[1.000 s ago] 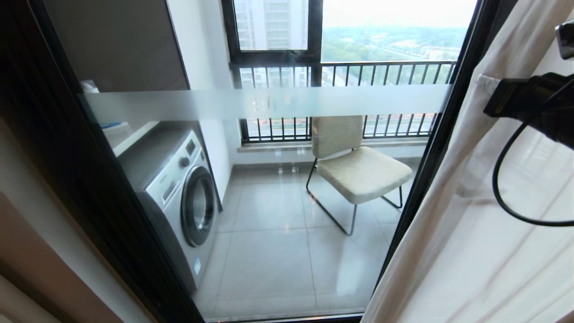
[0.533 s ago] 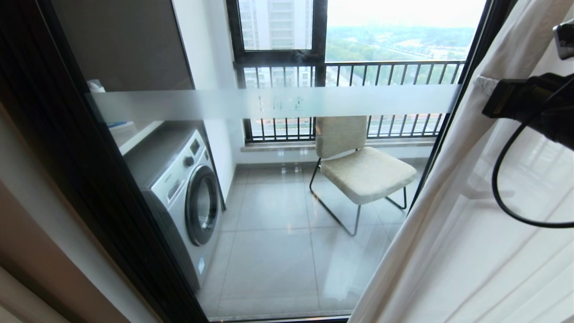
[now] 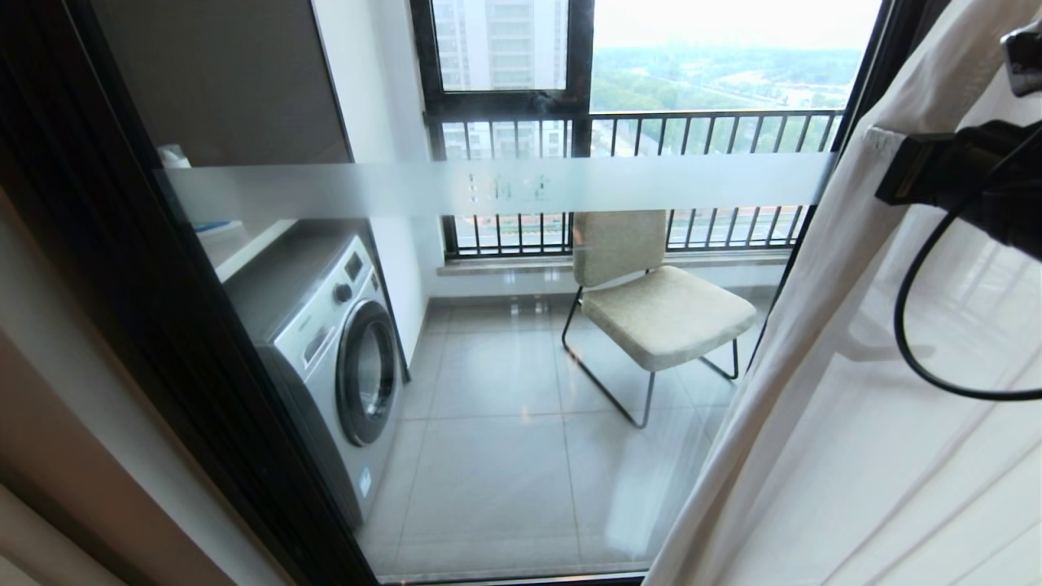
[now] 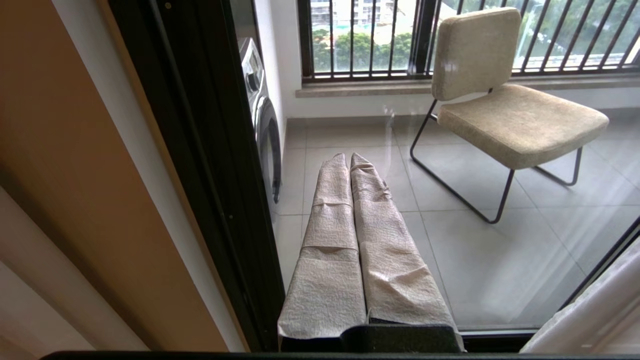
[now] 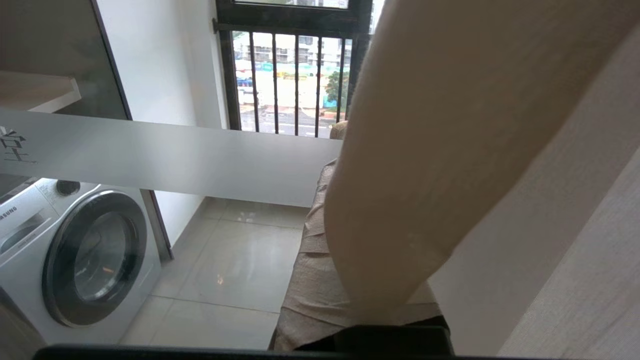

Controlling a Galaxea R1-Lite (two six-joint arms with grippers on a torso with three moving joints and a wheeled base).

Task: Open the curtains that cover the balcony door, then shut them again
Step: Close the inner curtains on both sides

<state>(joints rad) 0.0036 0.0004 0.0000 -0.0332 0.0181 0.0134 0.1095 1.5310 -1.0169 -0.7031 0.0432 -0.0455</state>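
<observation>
Curtains (image 3: 855, 423) hang gathered at the right side of the balcony door (image 3: 505, 456), whose clear glass with its frosted band (image 3: 488, 185) is uncovered. The right gripper (image 5: 320, 200) is raised against the drape, its wrapped fingers (image 5: 310, 280) clenched together with a fold of beige fabric lying over them; the curtain's edge is pinched between them. The left gripper (image 4: 347, 157) is parked low before the glass, its fingers (image 4: 330, 240) pressed together and empty. Beyond the glass stand a washing machine (image 3: 334, 358) and a beige chair (image 3: 651, 301).
</observation>
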